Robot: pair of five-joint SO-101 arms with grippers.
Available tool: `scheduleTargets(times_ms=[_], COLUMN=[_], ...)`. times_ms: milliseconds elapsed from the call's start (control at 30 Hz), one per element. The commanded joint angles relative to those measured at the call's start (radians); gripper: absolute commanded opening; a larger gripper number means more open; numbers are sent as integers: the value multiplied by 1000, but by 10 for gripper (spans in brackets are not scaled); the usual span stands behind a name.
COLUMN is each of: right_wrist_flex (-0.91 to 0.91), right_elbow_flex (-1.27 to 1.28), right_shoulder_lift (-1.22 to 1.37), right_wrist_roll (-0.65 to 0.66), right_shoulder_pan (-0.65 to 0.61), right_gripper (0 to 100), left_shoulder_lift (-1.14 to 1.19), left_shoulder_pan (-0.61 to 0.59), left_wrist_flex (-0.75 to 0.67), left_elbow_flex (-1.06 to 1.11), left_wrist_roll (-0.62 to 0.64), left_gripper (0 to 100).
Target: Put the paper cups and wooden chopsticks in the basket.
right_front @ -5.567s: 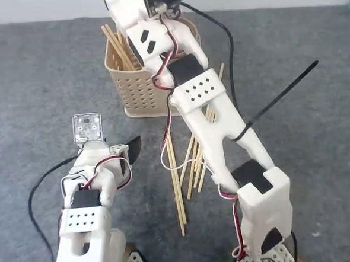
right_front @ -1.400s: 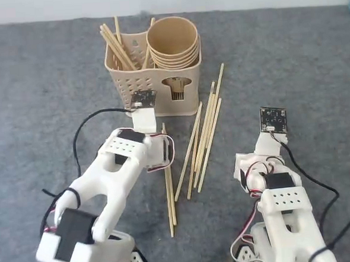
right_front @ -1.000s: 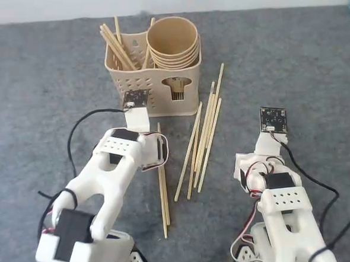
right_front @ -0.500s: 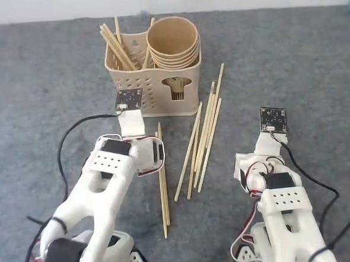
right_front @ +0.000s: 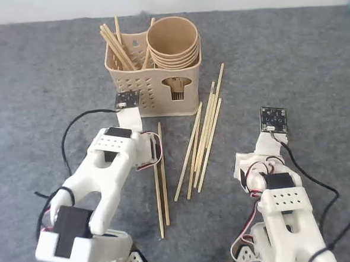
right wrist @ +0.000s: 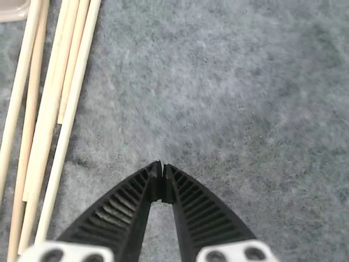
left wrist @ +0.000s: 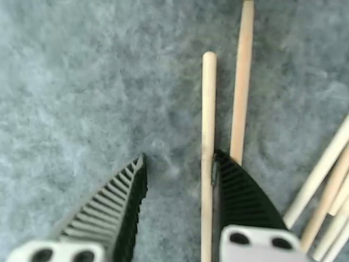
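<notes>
- High view: a beige basket (right_front: 155,99) stands at upper centre on the grey desk (right_front: 41,85). Stacked paper cups (right_front: 172,39) fill its right compartment and leaning chopsticks (right_front: 119,48) its left. Loose chopsticks (right_front: 202,135) fan out at centre. The left arm (right_front: 106,171) overlaps a chopstick pair (right_front: 162,185) left of the fan.
- Left wrist view: the left hand (left wrist: 180,158) is partly open over the felt. One chopstick (left wrist: 208,109) touches a finger's inner face, and a second chopstick (left wrist: 241,82) lies just outside that finger.
- Right wrist view: the right hand (right wrist: 162,166) is closed tip to tip, holding nothing. The loose chopsticks lie beside it, apart.

White arms (right_front: 106,177), black ribbed jaws
</notes>
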Motion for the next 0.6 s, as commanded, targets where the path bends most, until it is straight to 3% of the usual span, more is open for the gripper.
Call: scheduleTargets(times_ms=[0, 100, 200, 567], right_wrist_flex=[-15, -15, -15, -13], right_elbow_flex=[-3, -3, -3, -2], right_shoulder_lift=[-35, -35, -36, -36], right_wrist_roll=[14, 14, 14, 14], right_shoulder_pan=[10, 12, 12, 13], right_gripper=[6, 6, 6, 6], left_shoulder_lift=[-5, -6, -6, -117], left_shoulder_pan=[15, 41, 64, 94], left_wrist_flex=[14, 15, 9, 15], left_elbow_flex=[-36, -35, -36, 15], left_wrist_roll=[-11, -23, -138, -186], left_gripper=[180, 122, 2, 13])
